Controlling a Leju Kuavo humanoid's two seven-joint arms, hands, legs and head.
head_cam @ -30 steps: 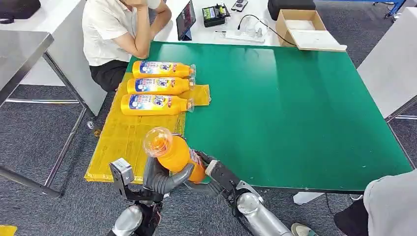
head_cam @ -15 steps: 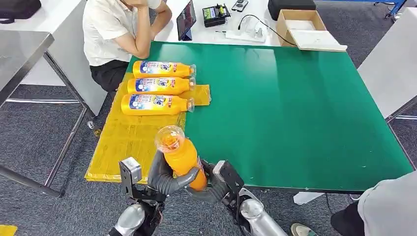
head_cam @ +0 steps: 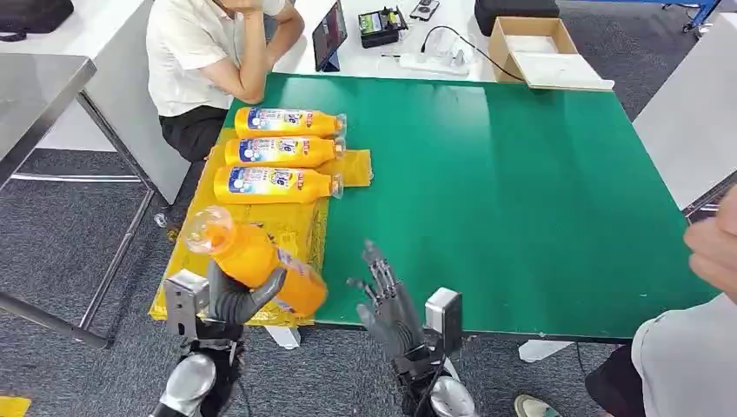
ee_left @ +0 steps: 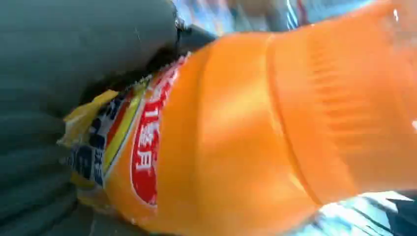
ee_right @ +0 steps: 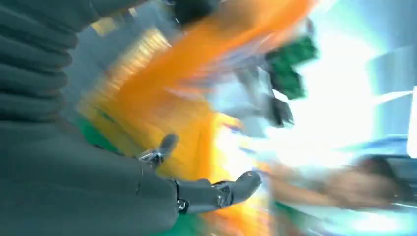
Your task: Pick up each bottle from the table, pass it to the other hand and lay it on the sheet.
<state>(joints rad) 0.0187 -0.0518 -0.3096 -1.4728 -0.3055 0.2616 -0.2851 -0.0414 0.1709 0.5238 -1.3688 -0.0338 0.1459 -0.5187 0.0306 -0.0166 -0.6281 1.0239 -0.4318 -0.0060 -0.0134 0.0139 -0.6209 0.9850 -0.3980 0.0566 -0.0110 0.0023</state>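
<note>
My left hand point(head_cam: 233, 297) grips an orange bottle point(head_cam: 256, 263) by its body, tilted with its clear cap toward the upper left, above the near end of the yellow sheet point(head_cam: 213, 252). In the left wrist view the orange bottle point(ee_left: 236, 137) and its red label sit against my grey fingers. My right hand point(head_cam: 387, 300) is open with fingers spread over the green table's point(head_cam: 521, 191) near edge, apart from the bottle. The right wrist view is blurred and shows my open fingers point(ee_right: 231, 189). Three orange bottles point(head_cam: 276, 151) lie side by side on the sheet's far end.
A person in a white shirt point(head_cam: 195, 52) sits at the table's far left corner. Another person's hand and sleeve point(head_cam: 700, 304) come in at the right edge. A cardboard box point(head_cam: 539, 52), a power strip and devices stand on the white table behind.
The right hand has let go of the bottle and opened, drawing to the right. The left hand has carried the bottle left over the sheet and tilted it.
</note>
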